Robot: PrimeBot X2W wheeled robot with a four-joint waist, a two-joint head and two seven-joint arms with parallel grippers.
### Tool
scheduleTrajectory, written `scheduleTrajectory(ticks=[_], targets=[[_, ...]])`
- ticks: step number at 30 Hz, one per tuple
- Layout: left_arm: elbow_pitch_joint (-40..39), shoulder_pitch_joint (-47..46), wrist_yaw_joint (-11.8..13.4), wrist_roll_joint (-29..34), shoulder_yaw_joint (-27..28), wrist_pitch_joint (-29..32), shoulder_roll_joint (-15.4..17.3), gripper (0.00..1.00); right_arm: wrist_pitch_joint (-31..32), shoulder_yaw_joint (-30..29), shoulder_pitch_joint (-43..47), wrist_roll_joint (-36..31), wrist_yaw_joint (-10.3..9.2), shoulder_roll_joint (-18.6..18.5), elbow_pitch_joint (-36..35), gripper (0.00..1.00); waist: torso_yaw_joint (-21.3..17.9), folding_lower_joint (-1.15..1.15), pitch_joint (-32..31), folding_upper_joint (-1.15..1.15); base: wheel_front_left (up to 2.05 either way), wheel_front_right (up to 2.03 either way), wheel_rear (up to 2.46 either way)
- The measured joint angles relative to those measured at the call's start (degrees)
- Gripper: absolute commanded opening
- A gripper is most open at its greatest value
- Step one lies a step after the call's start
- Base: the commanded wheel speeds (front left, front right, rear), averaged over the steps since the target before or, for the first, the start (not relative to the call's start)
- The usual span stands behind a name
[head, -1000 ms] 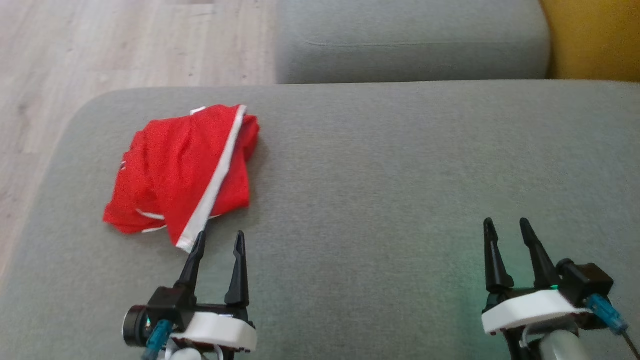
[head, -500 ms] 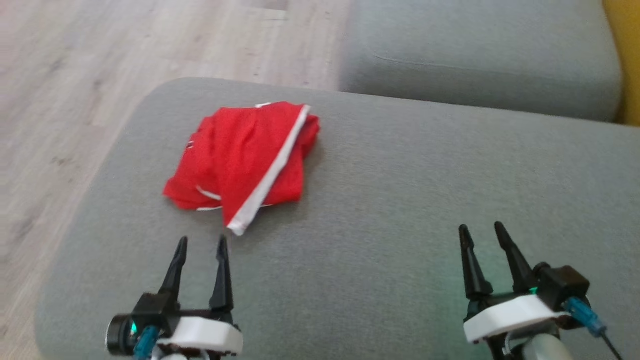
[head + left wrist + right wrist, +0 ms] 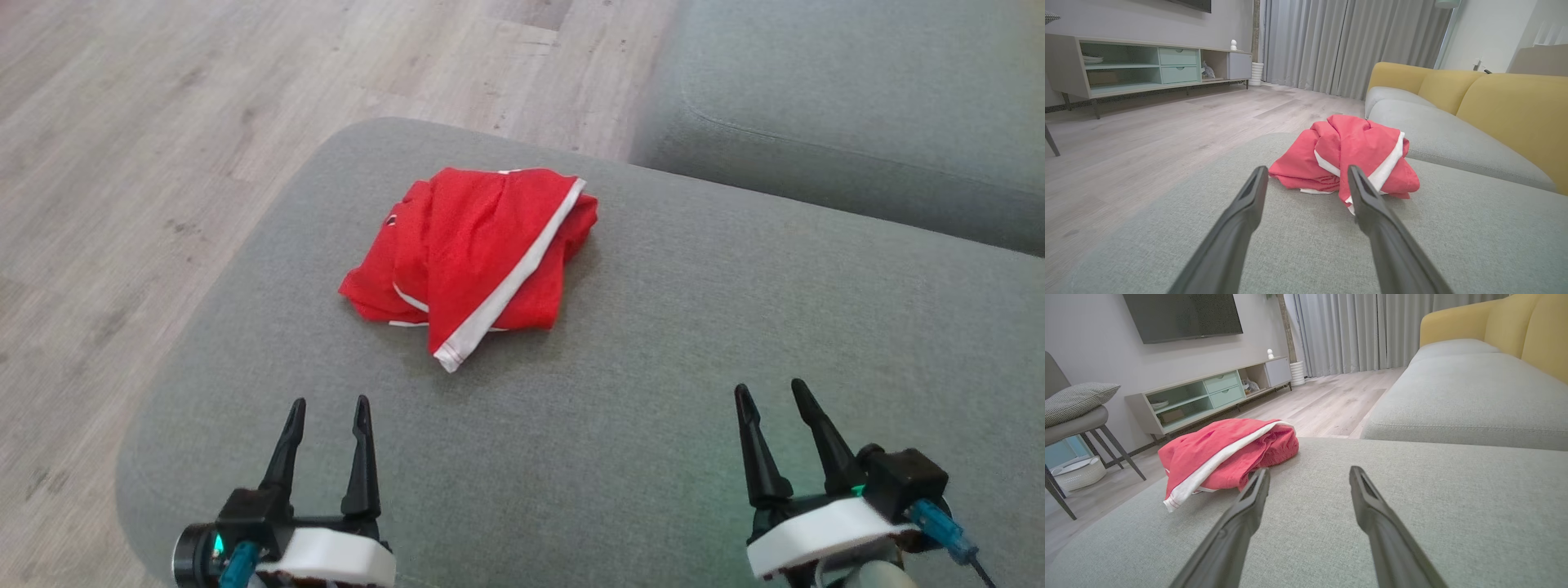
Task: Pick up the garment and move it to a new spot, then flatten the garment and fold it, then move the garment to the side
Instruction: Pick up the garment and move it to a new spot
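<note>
On a grey sofa cushion [image 3: 653, 392], a crumpled red garment [image 3: 478, 261] is flanked by the left gripper [image 3: 326, 404] and right gripper [image 3: 770, 389], both spread empty.

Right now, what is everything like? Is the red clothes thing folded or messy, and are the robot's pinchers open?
Red garment: crumpled in a heap on the grey cushion, not held.
Left gripper: open, empty, short of the garment.
Right gripper: open, empty, off to the garment's side.
Cabinet drawers: shut.
Curtains: drawn closed.
TV screen: dark.
</note>
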Motion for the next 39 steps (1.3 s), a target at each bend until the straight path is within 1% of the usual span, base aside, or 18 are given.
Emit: scheduleTrajectory(ticks=[4, 9, 11, 13, 16, 18, 22, 25, 28, 33, 39], targets=[[0.0, 0.0, 0.0, 0.0, 0.01, 0.0, 0.0, 1.0, 0.0, 0.08, 0.43, 0.0, 0.0, 0.0, 0.01, 1.0, 1.06, 0.0, -0.01, 0.0, 0.0, 0.0, 0.0], [-0.02, 0.01, -0.02, 0.0, 0.3, -0.01, 0.0, 1.0, 0.0, 0.35, 0.41, 0.0, 0.0, 0.0, 0.0, 1.0, 0.77, 0.0, 0.52, 0.0, 0.0, 0.0, 0.0], [0.05, -0.02, -0.49, 0.76, 0.45, 0.0, 0.0, 1.0, 0.0, 0.38, 0.38, 0.0, 0.0, 0.0, -0.01, 1.0, 0.26, 0.0, 1.01, 0.0, 0.0, 0.0, 0.0], [0.78, -0.73, -1.56, 2.92, -0.36, 0.0, 0.18, 1.0, 0.0, -0.09, 0.24, -0.18, 0.0, 0.0, -0.11, 1.0, -0.63, 0.0, 2.27, 0.0, 0.0, 0.0, 0.0], [4.15, -4.24, -3.37, 4.59, -2.36, 0.31, 0.63, 1.0, 0.0, -0.91, -0.32, -0.86, 0.0, -0.01, -0.25, 1.0, -1.71, 0.0, 4.03, 0.0, 0.0, 0.0, 0.0], [6.97, -8.04, -4.56, 5.66, -3.79, 2.33, 1.12, 1.0, 0.0, -1.53, -1.23, -1.44, 0.0, -0.01, -0.4, 1.0, -2.54, 0.01, 5.41, 0.0, 0.0, 0.0, 0.0], [12.29, -16.53, -5.6, 7.64, -5.45, 6.87, 2.54, 1.0, 0.0, -2.35, -3.38, -2.32, 0.0, -0.02, -0.73, 1.0, -4.41, 0.01, 8.49, 0.0, 0.0, 0.0, 0.0], [16.46, -21.38, -5.63, 8.49, -6.01, 9.59, 3.33, 1.0, 0.0, -2.7, -4.6, -2.7, 0.0, -0.05, -0.85, 1.0, -5.99, 0.01, 10.7, 0.0, 0.0, 0.0, 0.0], [20.46, -23.76, -5.63, 8.49, -6.02, 11.31, 3.74, 1.0, 0.0, -2.93, -5.26, -2.7, 0.0, -0.09, -1.05, 1.0, -7.66, 0.02, 12.63, 0.0, 0.0, 0.0, 0.0], [24.34, -24.95, -5.61, 8.48, -6.03, 11.29, 3.93, 1.0, 0.0, -3.09, -6.04, -2.7, 0.0, -0.1, -1.14, 1.0, -9.55, 0.02, 14.49, 0.0, 0.0, 0.0, 0.0], [27.72, -26.47, -5.31, 8.48, -6.11, 9.51, 3.89, 1.0, 0.0, -3.09, -6.72, -2.69, 0.0, -0.11, -1.1, 1.0, -10.87, 0.01, 15.12, 0.0, 0.0, 0.0, 0.0]])
